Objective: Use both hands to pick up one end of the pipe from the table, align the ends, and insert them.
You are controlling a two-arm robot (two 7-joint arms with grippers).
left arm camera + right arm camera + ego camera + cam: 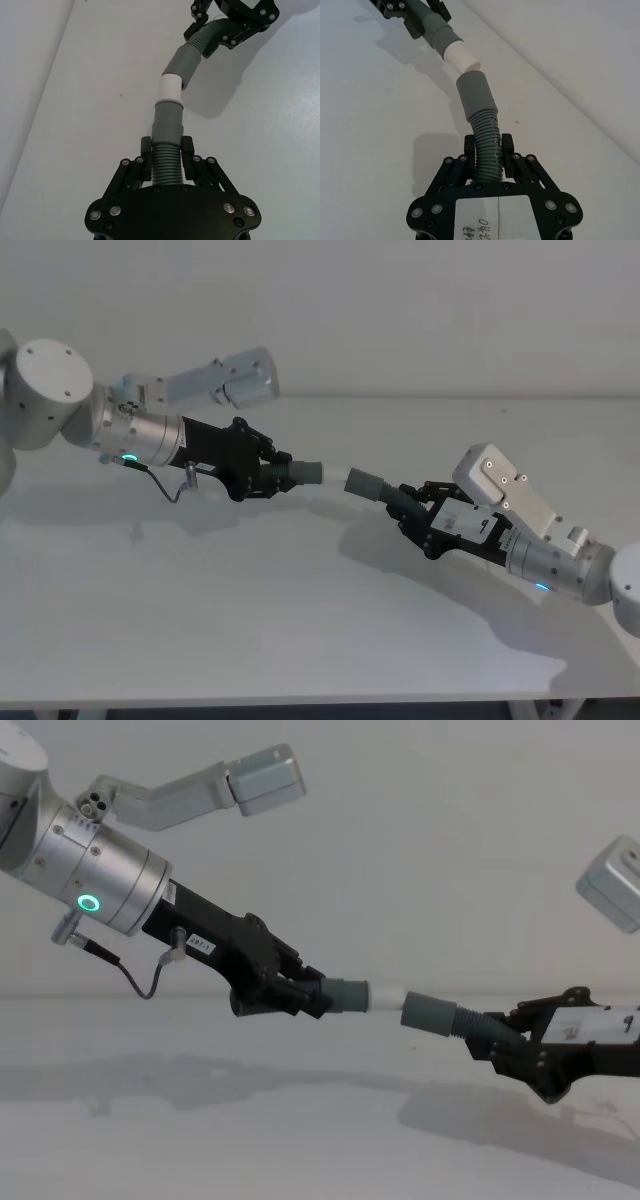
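Both pipe pieces are held in the air above the white table (250, 620). My left gripper (268, 476) is shut on the ribbed part of one piece (166, 167). That piece ends in a grey collar (345, 993) and a narrower whitish tip (171, 90). My right gripper (408, 506) is shut on the ribbed hose (487, 150) of the other piece, whose wider grey collar (476, 95) points at the tip. The whitish tip (461, 56) reaches the collar's mouth at a slight angle, and its rim still shows in the right wrist view.
The table's back edge meets a plain pale wall (400, 320). Shadows of both arms lie on the white surface under the pipe. The table's front edge (300, 702) runs along the bottom of the head view.
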